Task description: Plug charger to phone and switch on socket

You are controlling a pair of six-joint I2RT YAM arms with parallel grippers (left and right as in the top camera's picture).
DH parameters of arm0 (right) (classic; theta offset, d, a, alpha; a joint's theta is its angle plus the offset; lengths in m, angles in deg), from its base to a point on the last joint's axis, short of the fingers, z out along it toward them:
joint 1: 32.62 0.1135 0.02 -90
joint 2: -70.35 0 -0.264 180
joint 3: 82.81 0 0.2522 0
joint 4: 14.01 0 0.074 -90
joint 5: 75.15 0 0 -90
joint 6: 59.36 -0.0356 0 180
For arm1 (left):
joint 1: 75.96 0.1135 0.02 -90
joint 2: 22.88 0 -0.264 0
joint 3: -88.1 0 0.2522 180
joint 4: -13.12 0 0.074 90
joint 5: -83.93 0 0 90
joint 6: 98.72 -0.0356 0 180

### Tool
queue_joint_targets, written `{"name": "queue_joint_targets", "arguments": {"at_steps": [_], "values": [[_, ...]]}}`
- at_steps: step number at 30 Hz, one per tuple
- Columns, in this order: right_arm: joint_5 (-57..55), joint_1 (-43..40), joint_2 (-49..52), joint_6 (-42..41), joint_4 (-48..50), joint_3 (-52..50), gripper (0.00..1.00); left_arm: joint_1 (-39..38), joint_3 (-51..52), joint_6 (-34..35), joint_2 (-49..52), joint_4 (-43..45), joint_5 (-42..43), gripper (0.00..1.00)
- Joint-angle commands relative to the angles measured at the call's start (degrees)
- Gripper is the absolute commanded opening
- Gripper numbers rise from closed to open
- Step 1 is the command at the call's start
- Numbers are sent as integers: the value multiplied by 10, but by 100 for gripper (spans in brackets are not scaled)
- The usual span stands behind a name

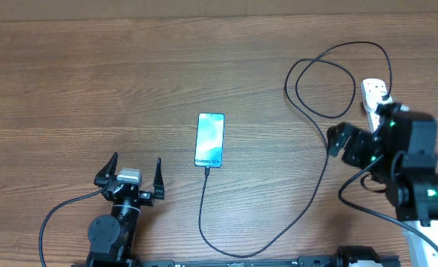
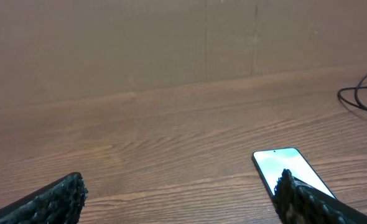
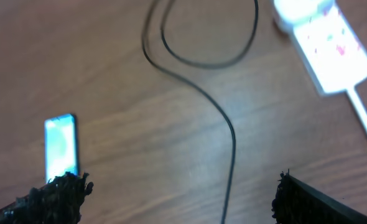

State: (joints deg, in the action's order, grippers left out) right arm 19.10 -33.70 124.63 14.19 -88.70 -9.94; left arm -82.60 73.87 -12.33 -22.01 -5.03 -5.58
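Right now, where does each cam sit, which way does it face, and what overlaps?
Overhead: fixed above the table, looking straight down on phone, charger and socket; both arms show, with the left pincer and right pincer open.
Left wrist: low over the table, facing across it to a brown back panel; its own fingers fill the bottom corners.
Right wrist: higher, tilted down at the charger loop and socket; its own fingers show at the bottom.
Shared: all three see the phone.
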Motion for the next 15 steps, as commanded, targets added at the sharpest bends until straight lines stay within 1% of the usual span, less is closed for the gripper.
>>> {"name": "queue_joint_targets", "arguments": {"at_steps": [1, 7, 15], "values": [[-1, 2, -23, 2, 2, -41, 100, 1, 2, -13, -6, -1, -7, 100], [-1, 2, -48, 2, 2, -86, 100, 1, 2, -13, -6, -1, -7, 100], [-1, 2, -66, 2, 2, -88, 100, 1, 2, -13, -6, -1, -7, 100]]}}
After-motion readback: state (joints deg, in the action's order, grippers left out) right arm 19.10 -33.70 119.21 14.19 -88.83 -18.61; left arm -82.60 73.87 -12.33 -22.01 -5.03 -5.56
